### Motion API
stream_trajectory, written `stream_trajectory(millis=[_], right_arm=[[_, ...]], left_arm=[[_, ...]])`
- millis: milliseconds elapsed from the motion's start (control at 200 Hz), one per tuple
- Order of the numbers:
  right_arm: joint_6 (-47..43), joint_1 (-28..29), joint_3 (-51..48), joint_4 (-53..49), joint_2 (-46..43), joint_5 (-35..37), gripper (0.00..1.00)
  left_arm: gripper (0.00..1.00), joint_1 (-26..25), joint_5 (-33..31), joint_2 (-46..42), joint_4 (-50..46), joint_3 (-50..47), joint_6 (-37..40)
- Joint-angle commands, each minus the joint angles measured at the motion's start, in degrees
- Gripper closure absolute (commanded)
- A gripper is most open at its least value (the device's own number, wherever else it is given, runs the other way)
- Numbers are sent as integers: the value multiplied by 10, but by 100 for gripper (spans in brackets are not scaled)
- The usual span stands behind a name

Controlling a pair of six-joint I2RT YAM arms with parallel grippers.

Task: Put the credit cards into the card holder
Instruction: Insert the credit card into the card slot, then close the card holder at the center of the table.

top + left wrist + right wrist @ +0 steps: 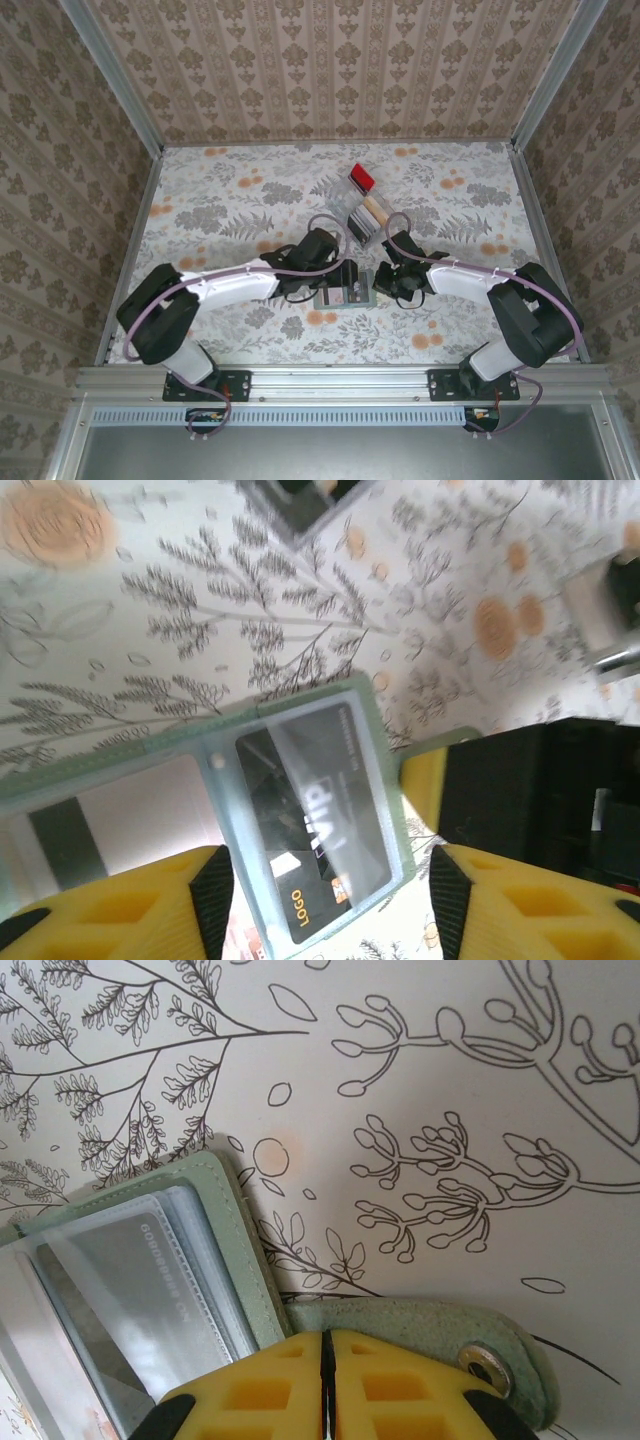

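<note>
The sage-green card holder point(345, 297) lies open on the floral table between both grippers. In the left wrist view a dark grey credit card point(310, 810) printed "LOGO" sits under a clear sleeve of the card holder point(375, 740), and my left gripper point(330, 892) stands open just over it, one pad on each side. My right gripper point(327, 1352) is shut, its fingertips resting against the holder's snap tab point(420, 1322) beside the card holder's edge point(235, 1230). A pale pinkish card point(130, 1280) with a dark stripe shows under another sleeve. More tan and brown cards point(372, 212) lie in the tray.
The clear plastic tray point(355, 215) with a red end piece point(361, 179) sits just behind the grippers. Patterned walls and metal rails point(128, 95) enclose the table. The right arm's black body point(540, 790) is close beside my left fingers.
</note>
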Motion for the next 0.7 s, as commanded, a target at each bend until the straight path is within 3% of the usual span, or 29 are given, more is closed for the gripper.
stream_trajectory(millis=[0,280,695], right_arm=[[-12,4,14,-20,11,-7,89],[-13,4,18,-25,15,-7,88],[-13,4,19,-25,21,-10,88]], left_arm=[[41,30,-23,-30,-36,-27,10],[35,104,50,-46,35,-112,-37],[35,109,68,9,75,-112,-50]])
